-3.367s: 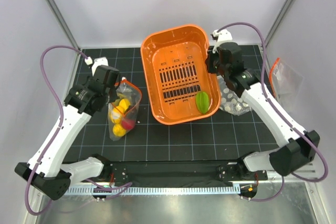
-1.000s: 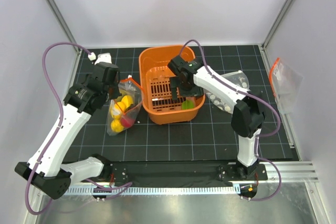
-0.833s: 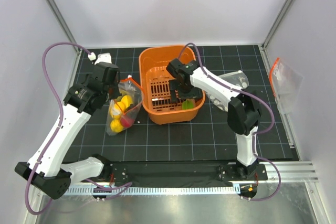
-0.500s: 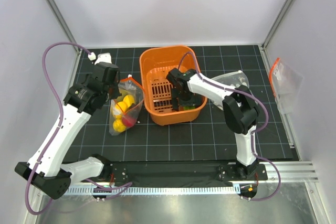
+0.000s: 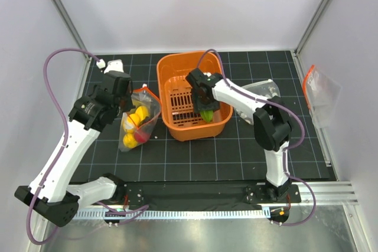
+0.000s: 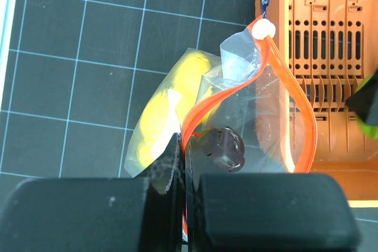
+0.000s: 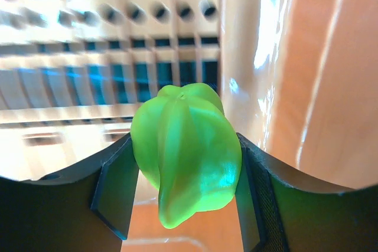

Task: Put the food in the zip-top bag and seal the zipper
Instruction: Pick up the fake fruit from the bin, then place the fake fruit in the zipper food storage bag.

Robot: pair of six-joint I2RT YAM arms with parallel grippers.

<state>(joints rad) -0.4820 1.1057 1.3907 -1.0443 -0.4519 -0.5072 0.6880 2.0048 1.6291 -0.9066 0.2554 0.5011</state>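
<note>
One green fruit (image 7: 186,151) in right pincer (image 7: 186,172)

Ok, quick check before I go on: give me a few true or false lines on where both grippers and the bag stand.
1. The right gripper has the green food between its fingers, inside the orange basket. True.
2. The left gripper is open and clear of the zip-top bag. False: it is pinched on the bag's edge at the zipper.
3. The zipper is sealed. False: the left wrist view shows the bag's mouth gaping open.
4. Yellow food lies inside the bag. True.
</note>
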